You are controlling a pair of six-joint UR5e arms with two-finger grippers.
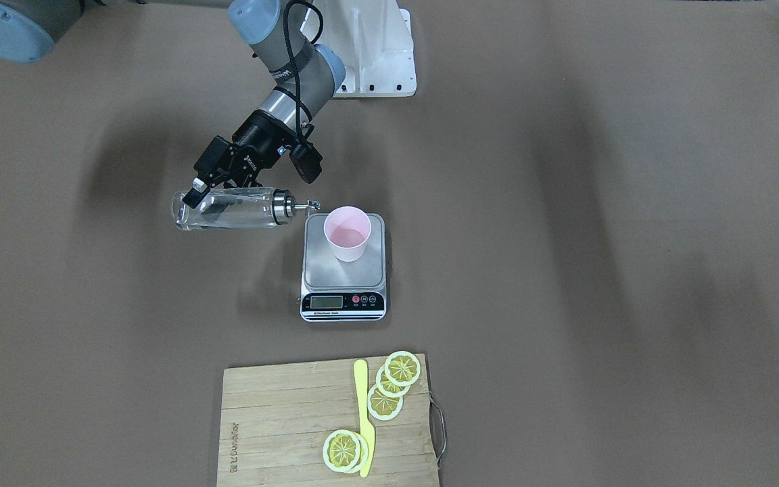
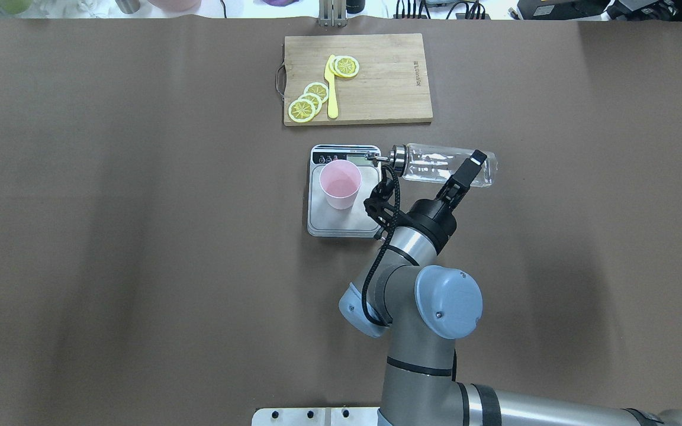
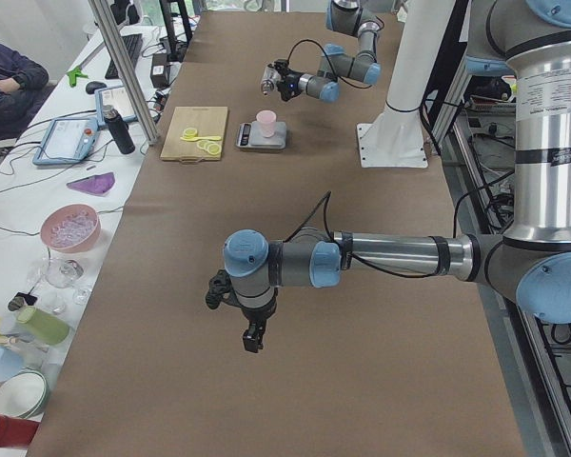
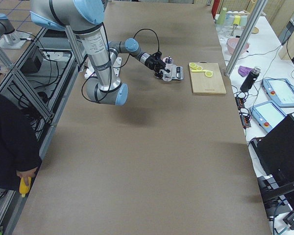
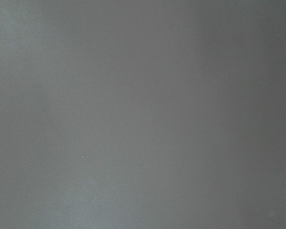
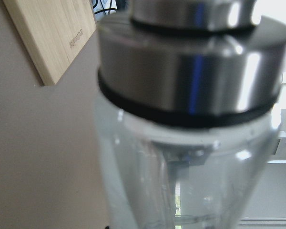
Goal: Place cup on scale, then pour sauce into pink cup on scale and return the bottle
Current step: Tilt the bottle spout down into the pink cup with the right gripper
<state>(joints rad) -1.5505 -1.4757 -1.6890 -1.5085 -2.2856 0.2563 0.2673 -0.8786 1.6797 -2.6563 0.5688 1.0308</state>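
Observation:
The pale pink cup (image 1: 347, 233) (image 2: 340, 183) stands upright on the scale (image 1: 318, 269) (image 2: 341, 223). My right gripper (image 1: 201, 194) (image 2: 464, 173) is shut on the clear glass bottle (image 1: 241, 210) (image 2: 430, 164) and holds it about level above the table. Its metal spout (image 1: 312, 205) points at the cup and ends just beside the rim. The sauce in it is clear and hard to make out. The bottle's metal collar (image 6: 190, 71) fills the right wrist view. My left gripper (image 3: 252, 338) hangs over bare table far from the scale; I cannot tell whether it is open or shut.
A bamboo cutting board (image 1: 274, 433) (image 2: 388, 89) with lemon slices (image 1: 396, 382) and a yellow knife (image 1: 364, 419) lies beyond the scale on the operators' side. The white robot base (image 1: 379, 61) stands behind the scale. The left wrist view shows only table.

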